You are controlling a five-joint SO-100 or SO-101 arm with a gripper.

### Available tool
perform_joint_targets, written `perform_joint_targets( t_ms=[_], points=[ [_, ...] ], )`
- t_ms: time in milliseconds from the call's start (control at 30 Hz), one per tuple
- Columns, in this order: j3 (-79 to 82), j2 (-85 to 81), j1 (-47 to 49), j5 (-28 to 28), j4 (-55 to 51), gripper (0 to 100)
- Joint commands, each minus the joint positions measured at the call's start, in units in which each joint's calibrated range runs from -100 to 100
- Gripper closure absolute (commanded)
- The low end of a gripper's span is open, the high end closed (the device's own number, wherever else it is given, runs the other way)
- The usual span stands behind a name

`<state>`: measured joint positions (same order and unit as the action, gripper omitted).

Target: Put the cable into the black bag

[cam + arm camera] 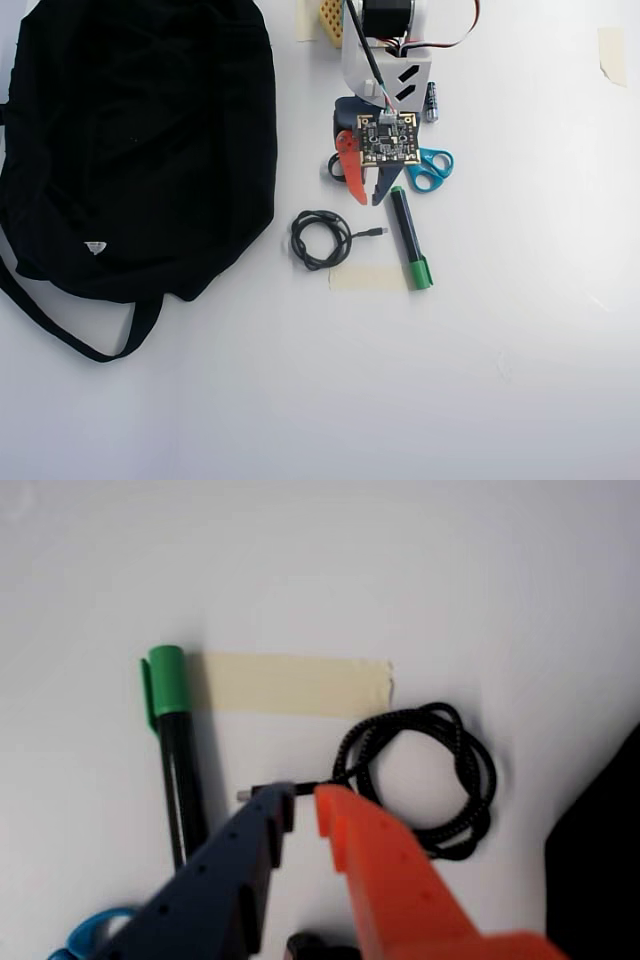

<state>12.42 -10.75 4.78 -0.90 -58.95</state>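
Note:
A black braided cable [470, 770] lies coiled on the white table, its plug end [246, 795] reaching left behind my fingertips. In the overhead view the coil [300, 245] lies just right of the black bag [140, 140], with the plug [378, 232] pointing right. My gripper [305, 802] has a dark blue finger and an orange finger. It is open with a narrow gap and holds nothing. In the overhead view the gripper [370, 200] hovers just behind the plug end. A corner of the bag [600, 860] shows at the right edge of the wrist view.
A green-capped black marker [410, 240] lies right of the cable in the overhead view, but left of it in the wrist view [175, 750]. A strip of beige tape [368, 278] lies in front of the cable. Blue scissors [432, 168] lie beside the arm base. A small dark cylinder [431, 100] stands near the base.

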Motion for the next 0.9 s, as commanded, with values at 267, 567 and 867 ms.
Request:
perform_joint_targets(
  t_ms=[267, 567, 867],
  points=[
    [0.16, 1.87, -2.68, 0.27, -0.39, 85],
    [-3.8, 10.92, -4.48, 2.21, 0.47, 76],
    [-11.88, 20.63, -4.48, 5.89, -0.13, 72]
  ],
)
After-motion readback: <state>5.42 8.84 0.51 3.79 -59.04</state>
